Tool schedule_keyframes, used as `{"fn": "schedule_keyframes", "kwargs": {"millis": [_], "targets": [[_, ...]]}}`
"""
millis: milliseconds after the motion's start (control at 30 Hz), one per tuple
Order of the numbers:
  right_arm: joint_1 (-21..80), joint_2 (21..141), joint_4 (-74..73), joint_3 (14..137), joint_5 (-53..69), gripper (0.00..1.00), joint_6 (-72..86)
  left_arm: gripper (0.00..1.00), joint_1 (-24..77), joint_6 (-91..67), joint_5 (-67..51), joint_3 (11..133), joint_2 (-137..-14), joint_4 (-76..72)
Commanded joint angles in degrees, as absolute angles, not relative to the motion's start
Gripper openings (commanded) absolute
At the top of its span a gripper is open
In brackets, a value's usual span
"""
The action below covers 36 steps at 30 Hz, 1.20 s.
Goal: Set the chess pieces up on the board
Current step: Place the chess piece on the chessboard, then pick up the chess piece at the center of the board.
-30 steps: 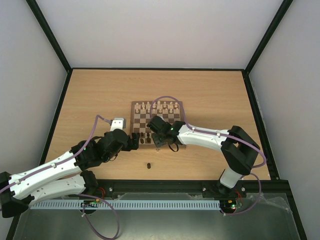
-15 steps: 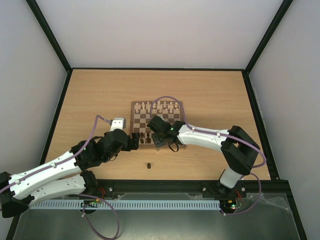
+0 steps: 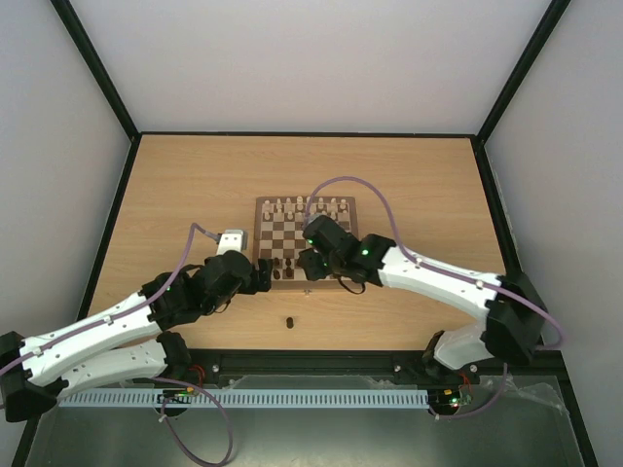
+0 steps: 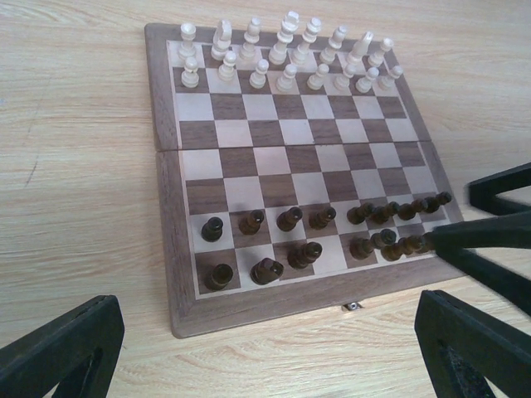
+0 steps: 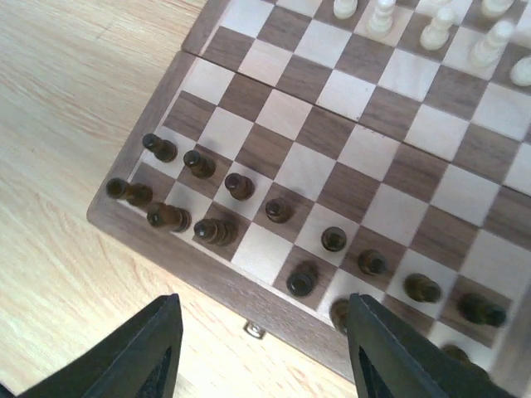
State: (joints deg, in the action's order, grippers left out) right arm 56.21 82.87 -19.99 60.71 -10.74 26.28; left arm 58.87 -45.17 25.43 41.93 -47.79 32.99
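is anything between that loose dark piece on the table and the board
Nothing visible does. The loose piece sits alone in front of the board, and only table shows between it and the board's near edge. Both arms reach in from the sides, not across that gap.

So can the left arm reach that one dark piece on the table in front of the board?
Probably yes. The dark chess piece sits by itself on the table with nothing next to it. The left gripper is open and hovers close by, so the way looks free.
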Motion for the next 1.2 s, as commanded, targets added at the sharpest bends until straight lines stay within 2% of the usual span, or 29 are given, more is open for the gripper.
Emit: {"fn": "schedule_keyframes", "kwargs": {"millis": [0, 133, 167, 200, 633, 1033, 1167], "targets": [[56.0, 75.2, -22.3, 56.9, -12.6, 0.61, 26.4, 0.99, 59.1, -45.0, 24.1, 43.6, -50.0, 34.5], [56.0, 69.0, -21.0, 52.2, -13.9, 0.8, 26.9, 0.99, 59.3, -46.0, 23.1, 44.3, -51.2, 35.0], [56.0, 67.5, -20.6, 51.1, -14.2, 0.87, 27.1, 0.99, 59.5, -46.3, 23.0, 44.5, -51.4, 35.2], [56.0, 65.9, -20.2, 49.9, -14.9, 0.99, 27.2, 0.99, 59.6, -46.7, 22.9, 44.7, -51.7, 35.4], [56.0, 55.2, -13.6, 38.9, -30.7, 0.99, 32.0, 0.99, 68.7, -57.4, 25.6, 45.4, -55.5, 39.2], [55.6, 55.0, -12.1, 35.6, -34.0, 0.99, 34.1, 0.99, 78.1, -65.6, 27.8, 42.4, -60.5, 37.0], [52.9, 54.0, -11.8, 35.1, -30.8, 0.85, 33.6, 0.99, 79.1, -65.1, 28.0, 43.3, -62.7, 37.7]]}}
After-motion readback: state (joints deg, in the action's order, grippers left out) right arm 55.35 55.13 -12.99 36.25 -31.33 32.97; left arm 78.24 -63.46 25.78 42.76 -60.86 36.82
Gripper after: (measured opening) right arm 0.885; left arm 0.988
